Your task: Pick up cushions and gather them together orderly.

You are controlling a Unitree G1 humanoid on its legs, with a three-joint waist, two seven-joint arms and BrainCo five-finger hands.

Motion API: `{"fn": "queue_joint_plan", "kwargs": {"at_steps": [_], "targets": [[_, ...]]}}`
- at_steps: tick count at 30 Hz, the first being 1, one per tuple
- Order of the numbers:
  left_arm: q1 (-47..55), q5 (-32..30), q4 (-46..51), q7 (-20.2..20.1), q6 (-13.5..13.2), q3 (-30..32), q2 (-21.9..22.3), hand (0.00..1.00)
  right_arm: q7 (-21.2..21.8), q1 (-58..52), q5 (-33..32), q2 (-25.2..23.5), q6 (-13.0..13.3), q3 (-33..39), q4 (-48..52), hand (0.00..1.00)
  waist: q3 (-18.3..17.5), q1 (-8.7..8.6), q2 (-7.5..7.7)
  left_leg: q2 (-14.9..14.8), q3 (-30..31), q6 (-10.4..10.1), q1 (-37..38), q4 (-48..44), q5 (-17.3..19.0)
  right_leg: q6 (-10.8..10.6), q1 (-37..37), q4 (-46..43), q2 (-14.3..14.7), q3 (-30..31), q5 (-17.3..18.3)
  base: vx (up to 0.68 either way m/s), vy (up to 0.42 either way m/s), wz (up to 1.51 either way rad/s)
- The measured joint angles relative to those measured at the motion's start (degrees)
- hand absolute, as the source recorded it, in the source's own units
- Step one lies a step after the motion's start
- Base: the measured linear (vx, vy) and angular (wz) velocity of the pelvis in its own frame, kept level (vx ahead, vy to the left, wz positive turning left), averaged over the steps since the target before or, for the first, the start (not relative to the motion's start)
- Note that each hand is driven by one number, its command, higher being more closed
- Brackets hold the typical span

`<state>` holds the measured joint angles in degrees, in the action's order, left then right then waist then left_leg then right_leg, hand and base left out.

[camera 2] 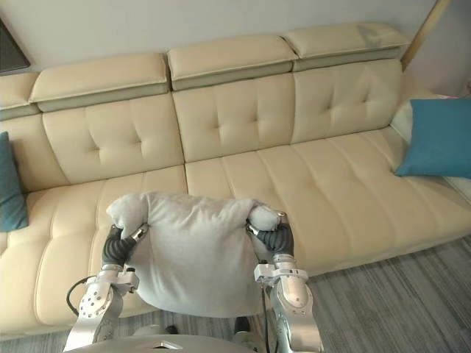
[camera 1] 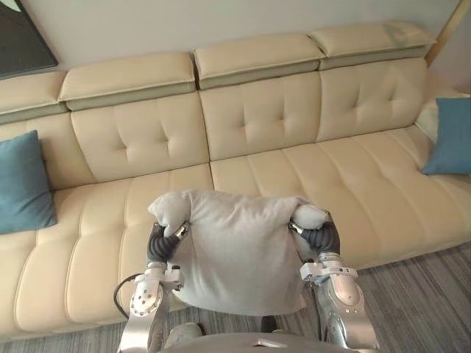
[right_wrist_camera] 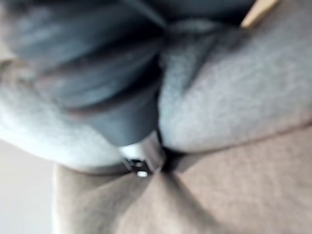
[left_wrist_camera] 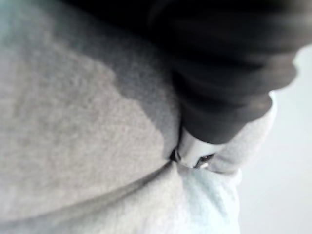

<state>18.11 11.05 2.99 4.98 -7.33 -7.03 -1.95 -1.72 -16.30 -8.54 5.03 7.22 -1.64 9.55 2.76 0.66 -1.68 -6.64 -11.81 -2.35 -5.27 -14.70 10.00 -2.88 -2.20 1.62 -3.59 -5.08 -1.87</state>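
I hold a grey cushion (camera 1: 235, 250) upright in front of me, over the front edge of the cream sofa (camera 1: 353, 169). My left hand (camera 1: 159, 244) grips its upper left corner and my right hand (camera 1: 321, 238) its upper right corner, so the fabric bunches above each hand. Up close, the left hand (left_wrist_camera: 229, 87) and the right hand (right_wrist_camera: 107, 87) dig into the grey cloth (left_wrist_camera: 73, 136). One blue cushion (camera 1: 22, 184) leans on the sofa's far left end, and another blue cushion (camera 1: 450, 136) leans at its far right end.
The sofa's seat stretches wide between the two blue cushions. The sofa's cream armrest is behind the right blue one. Grey striped carpet (camera 1: 419, 294) runs along the sofa's front. A dark panel (camera 1: 22, 37) hangs on the wall at the upper left.
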Motion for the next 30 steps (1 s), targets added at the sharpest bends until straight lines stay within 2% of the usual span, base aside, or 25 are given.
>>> {"fn": "queue_joint_plan", "kwargs": {"at_steps": [1, 4, 10, 12, 15, 16, 21, 25, 30], "targets": [[0.0, 0.0, 0.0, -0.2, 0.0, 0.0, -0.4, 1.0, 0.0, -0.3, 0.0, 0.0, 0.0, 0.0, -0.1, 1.0, 0.0, -0.61, 0.85, 0.5, -0.3, 0.2, 0.3, 0.9, -0.4, -0.5, 0.0, 0.4, -0.3, 0.0, -0.6, 0.08, 0.034, -0.14], [0.1, 0.0, 0.0, -0.4, 0.1, 0.0, -0.4, 1.0, 0.1, 0.1, 0.0, 0.0, 0.0, 0.1, -1.9, 1.0, -0.6, -0.76, 1.81, 1.8, -1.4, 0.5, 1.5, 3.4, -1.2, -1.4, -0.1, 1.6, -1.0, 1.2, -1.5, 0.08, 0.035, -0.13], [-0.5, -0.2, 0.0, -0.3, 0.1, 0.8, -0.3, 1.0, 0.3, 2.5, 1.4, 0.2, 0.0, -0.2, -4.9, 1.0, -0.8, -0.48, 1.55, 2.7, -0.6, 0.4, 2.4, 7.2, -2.6, -1.5, -0.3, 2.9, -1.0, 1.1, -1.7, 0.06, -0.002, -0.01], [-1.7, -0.6, 0.2, 1.0, 0.1, 1.3, -0.2, 1.0, -0.3, 6.5, 3.0, 0.2, 0.0, -0.4, -6.8, 1.0, -0.9, -0.43, 1.6, 2.8, -0.6, 0.5, 2.1, 8.6, -3.4, -1.4, -1.4, 2.9, -0.9, 1.1, -1.8, -0.02, -0.018, 0.0], [-8.9, -2.8, 0.0, 5.4, 0.1, 2.8, -0.3, 1.0, -4.1, 17.1, 5.4, 0.4, 0.1, -1.5, -11.1, 1.0, -0.7, -0.3, 1.83, 3.1, -0.3, 0.9, -1.7, 9.9, -5.4, -0.6, -5.5, 2.9, -1.0, 1.0, -3.9, -0.11, -0.023, 0.05], [-13.4, -3.4, -0.9, 8.0, 0.0, 3.6, -0.4, 1.0, -6.7, 22.5, 7.0, 0.5, 0.2, -2.4, -13.3, 1.0, -0.1, -0.27, 1.95, 3.2, 0.0, 1.0, -3.8, 9.9, -6.3, -0.2, -7.7, 2.9, -1.1, 0.9, -5.0, -0.16, -0.004, 0.08], [-35.3, -6.3, -9.5, 20.3, -0.2, 4.9, -5.7, 1.0, -18.1, 44.8, 12.7, 0.2, 0.3, -3.8, -20.9, 1.0, 6.1, 0.97, 2.69, 3.9, 0.6, 1.7, -11.9, 9.8, -10.2, 0.2, -15.5, 2.9, -2.1, 1.1, -8.5, -0.24, -0.008, 0.1], [-49.9, -8.1, -13.3, 26.1, 0.0, 5.8, -11.1, 1.0, -24.4, 59.1, 15.3, 0.1, 0.0, -2.5, -24.6, 1.0, 9.2, 1.21, 3.02, 4.0, 0.8, 1.5, -18.8, 10.2, -13.3, 0.4, -22.5, 2.9, -2.1, 1.3, -10.8, -0.19, -0.035, 0.05], [-66.5, -10.3, -16.3, 30.5, 0.0, 7.7, -14.7, 1.0, -29.9, 74.2, 17.6, 0.2, -0.2, 0.6, -27.6, 1.0, 11.8, 1.47, 3.02, 4.0, 0.9, 0.8, -22.7, 14.8, -17.9, 0.9, -28.5, 3.0, -1.8, 1.1, -12.8, -0.1, -0.031, 0.03]]}}
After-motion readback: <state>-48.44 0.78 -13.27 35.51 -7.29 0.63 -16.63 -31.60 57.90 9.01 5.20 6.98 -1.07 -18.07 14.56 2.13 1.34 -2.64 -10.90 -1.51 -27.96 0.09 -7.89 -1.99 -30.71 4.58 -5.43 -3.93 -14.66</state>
